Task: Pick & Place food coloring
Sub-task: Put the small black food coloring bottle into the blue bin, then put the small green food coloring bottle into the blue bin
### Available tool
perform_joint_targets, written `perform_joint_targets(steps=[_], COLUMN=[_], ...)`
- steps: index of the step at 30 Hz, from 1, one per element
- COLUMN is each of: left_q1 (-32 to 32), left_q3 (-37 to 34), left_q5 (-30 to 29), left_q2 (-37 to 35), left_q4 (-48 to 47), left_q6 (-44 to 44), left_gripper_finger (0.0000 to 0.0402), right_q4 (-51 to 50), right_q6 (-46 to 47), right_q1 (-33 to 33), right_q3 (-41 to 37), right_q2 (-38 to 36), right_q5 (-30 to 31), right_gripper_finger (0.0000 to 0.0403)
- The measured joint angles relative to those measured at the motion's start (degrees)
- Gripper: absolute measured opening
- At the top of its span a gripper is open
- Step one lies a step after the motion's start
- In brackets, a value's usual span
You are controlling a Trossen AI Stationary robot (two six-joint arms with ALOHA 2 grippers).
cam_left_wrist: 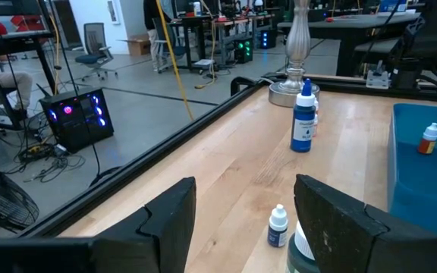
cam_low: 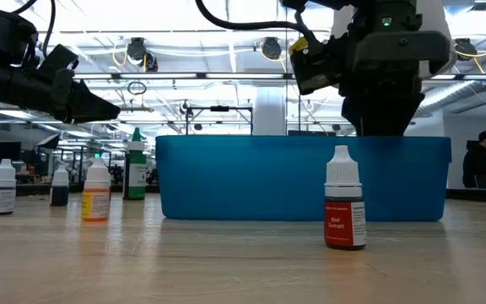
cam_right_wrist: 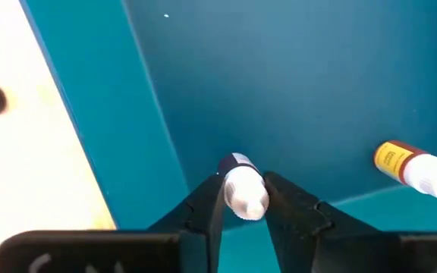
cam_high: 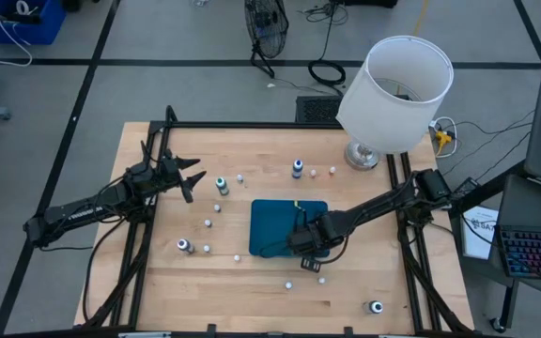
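The teal tray (cam_high: 275,221) lies mid-table. My right gripper (cam_high: 306,237) (cam_right_wrist: 243,199) reaches down into it, shut on a small white-capped food coloring bottle (cam_right_wrist: 243,189). A yellow-labelled bottle (cam_right_wrist: 412,165) lies on its side on the tray floor. Other bottles stand scattered on the wood: a blue one (cam_high: 297,168), a green one (cam_high: 222,185), a red-labelled one (cam_low: 345,211). My left gripper (cam_high: 192,179) (cam_left_wrist: 243,220) hovers open above the table's left part, beside the green bottle. My right gripper pinches the bottle between its two fingertips at the white cap (cam_right_wrist: 246,196). The fingers come from above, pointing down into the tray. The bottle stands roughly end-on, cap toward the wrist; whether its base rests on the tray floor I cannot tell.
A white-shaded lamp (cam_high: 397,89) stands on its base (cam_high: 363,156) at the far right corner. More bottles dot the near side (cam_high: 185,246) (cam_high: 376,306) and the left (cam_low: 96,192) (cam_low: 2,187). Black frame rails (cam_high: 153,202) run along the table's sides.
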Motion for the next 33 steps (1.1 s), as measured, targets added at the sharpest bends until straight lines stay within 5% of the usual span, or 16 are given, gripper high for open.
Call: perform_joint_targets(steps=[14, 22, 33], left_q1=[0.0, 0.0, 0.0], left_q3=[0.0, 0.0, 0.0], left_q5=[0.0, 0.0, 0.0], left_q2=[0.0, 0.0, 0.0], left_q4=[0.0, 0.0, 0.0], left_q6=[0.0, 0.0, 0.0], left_gripper_finger=[0.0225, 0.0225, 0.0225], right_q4=[0.2, 0.4, 6.6], right_q6=[1.5, 4.9, 9.6], right_q1=[-0.1, 0.0, 11.3], right_q3=[-0.1, -0.1, -0.1], right_q2=[-0.5, -7.5, -13.0], right_q5=[0.0, 1.1, 0.3], right_gripper_finger=[0.0115, 0.0115, 0.0084])
